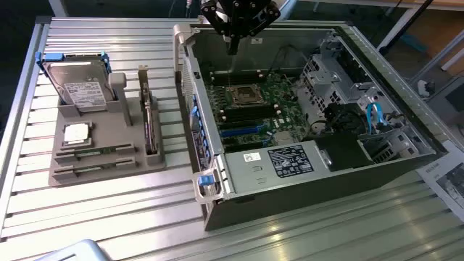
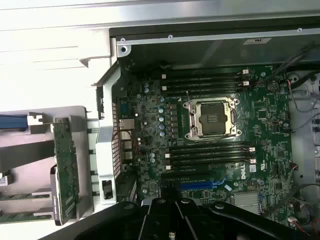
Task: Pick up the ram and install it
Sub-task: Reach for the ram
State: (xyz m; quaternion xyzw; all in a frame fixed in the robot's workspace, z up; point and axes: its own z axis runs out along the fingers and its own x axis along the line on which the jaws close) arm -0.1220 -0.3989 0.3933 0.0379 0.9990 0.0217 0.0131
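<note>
Two ram sticks, thin and green, lie in the front slots of a grey holder (image 1: 108, 141): one ram (image 1: 95, 151) and a second ram (image 1: 93, 167) just in front of it. In the wrist view their ends show as ram (image 2: 15, 197) and ram (image 2: 14, 216). My gripper (image 1: 232, 48) hangs high over the back of the open computer case (image 1: 305, 179), shut with nothing in it and far from the holder. From the wrist, the gripper (image 2: 170, 197) sits over the green motherboard (image 2: 150, 130), whose black memory slots (image 2: 205, 80) flank the processor socket (image 2: 210, 117).
The holder also carries a hard drive (image 1: 80, 87), a square silver processor chip (image 1: 76, 134) and an upright dark expansion card (image 1: 150, 122). The case's metal wall (image 1: 190, 109) stands between holder and motherboard. Drive cages and cables (image 1: 373, 117) crowd the case toward the exterior view's right.
</note>
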